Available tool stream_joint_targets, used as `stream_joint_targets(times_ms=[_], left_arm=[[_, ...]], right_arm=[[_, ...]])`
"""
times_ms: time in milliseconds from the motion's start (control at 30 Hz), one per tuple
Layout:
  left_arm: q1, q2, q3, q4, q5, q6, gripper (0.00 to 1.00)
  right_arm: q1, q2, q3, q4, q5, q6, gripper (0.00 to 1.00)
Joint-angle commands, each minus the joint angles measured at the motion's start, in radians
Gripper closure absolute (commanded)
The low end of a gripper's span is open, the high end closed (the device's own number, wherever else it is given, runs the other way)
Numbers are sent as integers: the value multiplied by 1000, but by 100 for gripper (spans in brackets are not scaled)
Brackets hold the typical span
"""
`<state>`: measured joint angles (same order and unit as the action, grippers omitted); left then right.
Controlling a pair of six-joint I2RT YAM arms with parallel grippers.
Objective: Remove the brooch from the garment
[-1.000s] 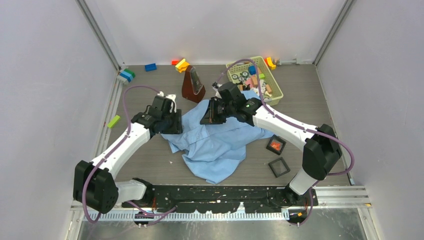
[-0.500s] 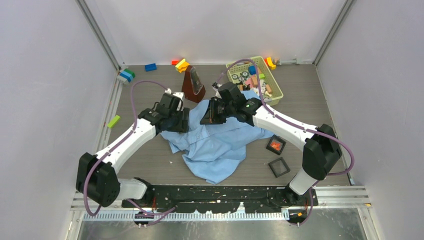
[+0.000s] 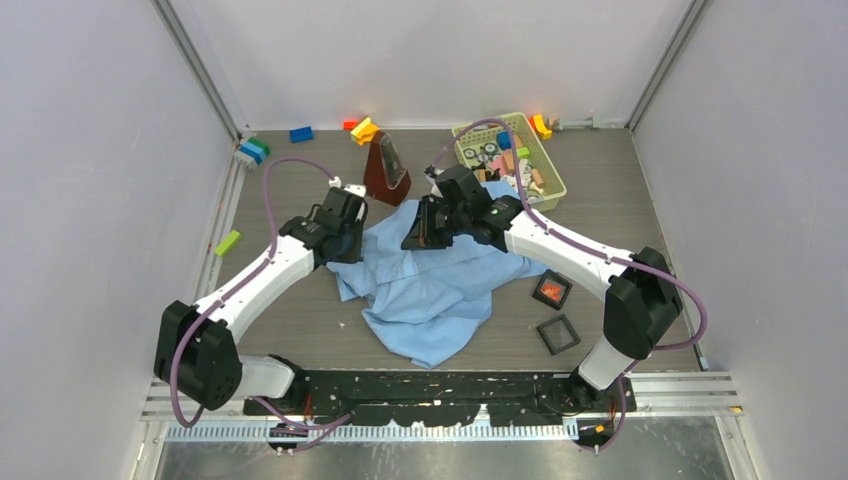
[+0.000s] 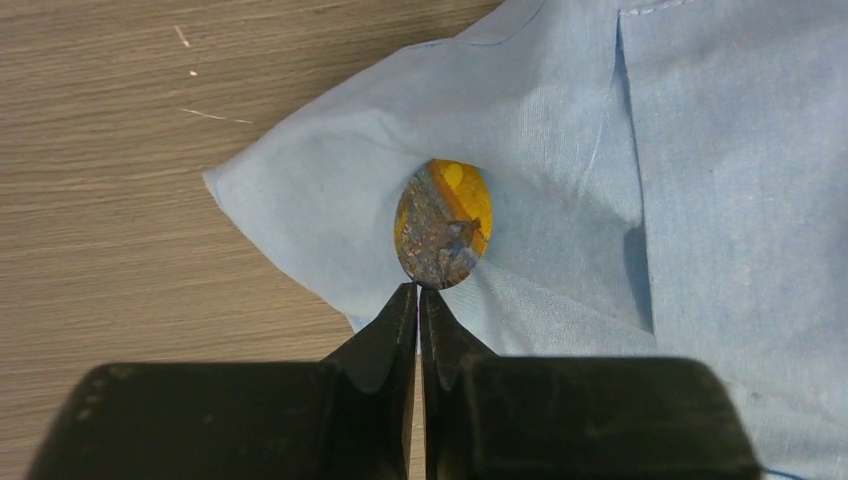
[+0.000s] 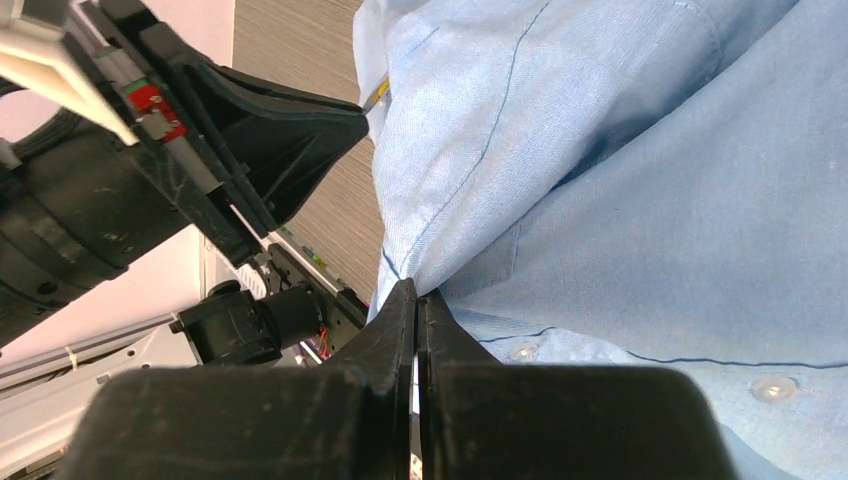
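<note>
Now | basket (image 3: pixel 555 186): blocks (image 3: pixel 508 160) | left pincer (image 4: pixel 418 293) pressed together at brooch (image 4: pixel 444 224) | right pincer (image 5: pixel 416 296) pinching garment (image 5: pixel 640 200)

A robotics lab cell: plain pale walls (image 3: pixel 100 150) box in a wood-grain desk (image 3: pixel 300 180), an aluminium rail (image 3: pixel 200 70) climbs each far corner, and the left arm (image 3: pixel 255 285) and right arm (image 3: pixel 570 250) are bolted to a black plate (image 3: pixel 430 385) at the near edge

The left arm (image 3: pixel 270 270) swung inward toward the garment (image 3: pixel 430 290).
</note>
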<state>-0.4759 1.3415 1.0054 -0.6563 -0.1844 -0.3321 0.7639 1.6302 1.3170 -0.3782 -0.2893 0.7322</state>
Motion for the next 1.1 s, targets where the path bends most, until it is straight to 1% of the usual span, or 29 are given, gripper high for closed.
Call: stream_joint_targets(times_ms=[0,133,167,200,233,333,400,500,567,733,800,900,1000,1067], left_arm=[[6,-55,15,15,-45,17,95],[17,-50,15,33,-13,18,94],[17,-47,15,40,-6,19,90],[17,-47,15,48,7,20,83],[17,-45,15,53,26,21,70],[17,-41,11,63,65,24,54],[17,-43,2,71,89,35,49],[16,-51,-8,71,147,85,44],[5,-69,-23,78,153,115,42],[-33,-81,-48,99,113,180,41],[-38,-66,-42,91,79,181,43],[-38,-39,-27,78,34,173,55],[-38,-27,-25,86,0,165,72],[-38,-25,-26,93,-20,165,74]], right_arm=[[0,7,44,8,-5,-3,99],[-1,9,42,8,-11,-1,100],[0,9,42,7,-12,0,99],[0,8,44,6,-12,-2,99],[-1,8,44,6,-13,0,99],[-2,9,46,6,-15,-2,100],[-3,12,49,6,-20,0,99],[-7,18,55,6,-34,3,99],[-10,23,60,5,-39,5,100],[-19,32,71,3,-50,6,99],[-20,35,76,2,-54,8,100],[-21,39,80,2,-61,10,99],[-21,41,79,3,-65,11,99],[-21,42,78,2,-66,12,99]])
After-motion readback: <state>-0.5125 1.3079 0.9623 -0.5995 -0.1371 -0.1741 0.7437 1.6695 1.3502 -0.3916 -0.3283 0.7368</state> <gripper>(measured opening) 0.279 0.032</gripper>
